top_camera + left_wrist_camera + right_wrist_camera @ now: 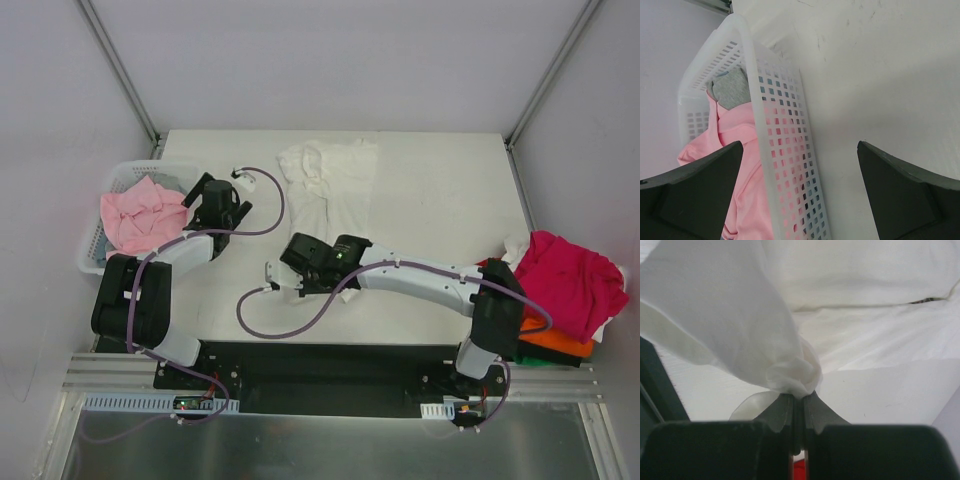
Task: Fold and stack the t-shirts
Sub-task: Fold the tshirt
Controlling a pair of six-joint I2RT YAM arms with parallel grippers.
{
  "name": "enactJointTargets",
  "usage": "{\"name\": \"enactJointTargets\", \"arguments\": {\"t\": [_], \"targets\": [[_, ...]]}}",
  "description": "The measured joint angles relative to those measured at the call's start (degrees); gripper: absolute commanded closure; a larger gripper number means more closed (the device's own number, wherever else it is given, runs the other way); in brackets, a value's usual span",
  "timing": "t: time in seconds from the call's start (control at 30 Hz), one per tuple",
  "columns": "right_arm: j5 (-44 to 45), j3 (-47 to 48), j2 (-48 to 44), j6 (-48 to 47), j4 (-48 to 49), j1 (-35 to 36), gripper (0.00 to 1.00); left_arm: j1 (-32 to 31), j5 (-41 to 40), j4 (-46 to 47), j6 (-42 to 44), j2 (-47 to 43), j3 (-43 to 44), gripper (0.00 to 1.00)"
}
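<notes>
A white t-shirt (335, 185) lies crumpled and stretched out along the middle of the table. My right gripper (300, 272) is shut on a bunched edge at its near end. In the right wrist view the white t-shirt (735, 310) rises from the closed right gripper (798, 396). A pale pink t-shirt (145, 215) lies in the white basket (118, 178) at the left. My left gripper (218, 195) hangs open beside the basket, holding nothing. In the left wrist view the open left gripper (800, 150) straddles the basket wall (775, 115), pink t-shirt (740, 145) inside.
At the right table edge a magenta t-shirt (570, 280) lies on a pile with an orange one (555, 345) and a dark layer below. A grey cloth (732, 90) lies in the basket behind the pink one. Slanted frame posts stand at the far corners.
</notes>
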Motion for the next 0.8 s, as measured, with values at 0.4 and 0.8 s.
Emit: {"name": "enactJointTargets", "arguments": {"t": [0.4, 0.8], "targets": [[2.40, 9.75, 7.48, -4.72, -0.87, -10.82, 0.99, 0.00, 0.81, 0.02, -0.11, 0.00, 0.00, 0.01], [2.40, 17.51, 16.83, -9.16, -1.20, -18.73, 0.99, -0.33, 0.92, 0.11, -0.79, 0.50, 0.00, 0.01]]}}
